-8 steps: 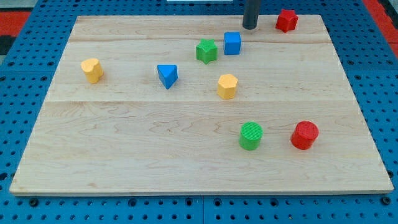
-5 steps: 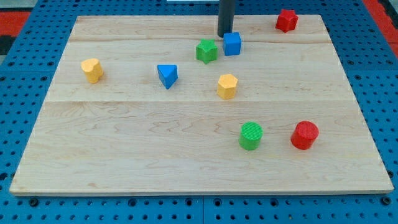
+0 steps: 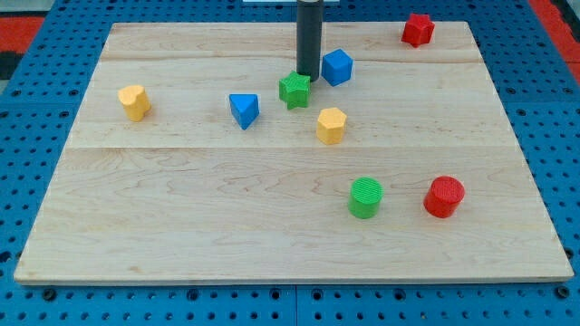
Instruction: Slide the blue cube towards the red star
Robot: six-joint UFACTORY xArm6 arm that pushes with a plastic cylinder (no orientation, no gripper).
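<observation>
Your tool, a bare rod with nothing to spread or pinch, is resting its tip (image 3: 308, 75) between the green star (image 3: 294, 90) and the blue cube (image 3: 337, 67), on the cube's left, probably so you can push it rightward toward the red star (image 3: 418, 29) at the counter's (image 3: 181, 226) top right.

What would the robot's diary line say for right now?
tip between green star and blue cube | red star at view's top right, apart from cube

The rod (image 3: 309, 36) runs off the view's top — its upper length is cut away. Whether my tip (image 3: 308, 76) touches the green star (image 3: 294, 90) just below it — unclear.
</observation>
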